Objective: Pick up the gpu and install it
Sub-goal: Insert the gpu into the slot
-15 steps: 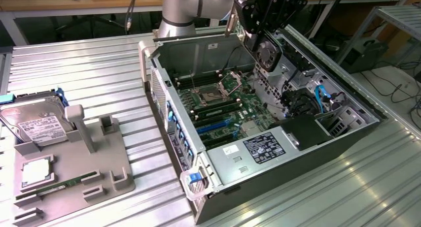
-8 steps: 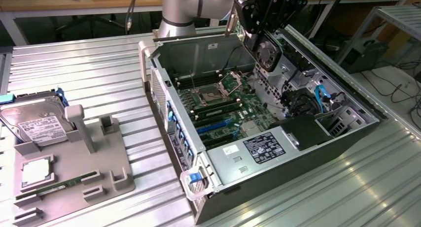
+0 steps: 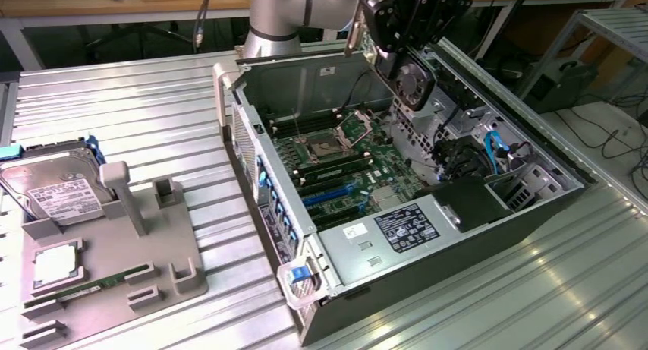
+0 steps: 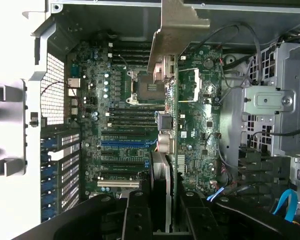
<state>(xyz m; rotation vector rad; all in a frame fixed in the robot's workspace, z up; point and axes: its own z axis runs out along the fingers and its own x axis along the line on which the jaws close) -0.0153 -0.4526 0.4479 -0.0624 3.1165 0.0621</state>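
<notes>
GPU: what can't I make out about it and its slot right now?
- Wrist view: the gpu, edge-on in the gripper, hides the motherboard strip beneath it, so its alignment is unclear.
- Exterior view: the gripper covers the gpu's top; its contacts are too small to see.
- Either view: its exact height above the motherboard can't be judged.

My black two-fingered claw (image 4: 165, 215) clamps the gpu (image 4: 165, 150), a thin green circuit card with a round black fan, seen edge-on. Its silver metal bracket (image 4: 180, 30) points away from me. Behind it lies the green motherboard (image 4: 125, 125), inside the open grey metal computer case (image 4: 90, 20).
</notes>
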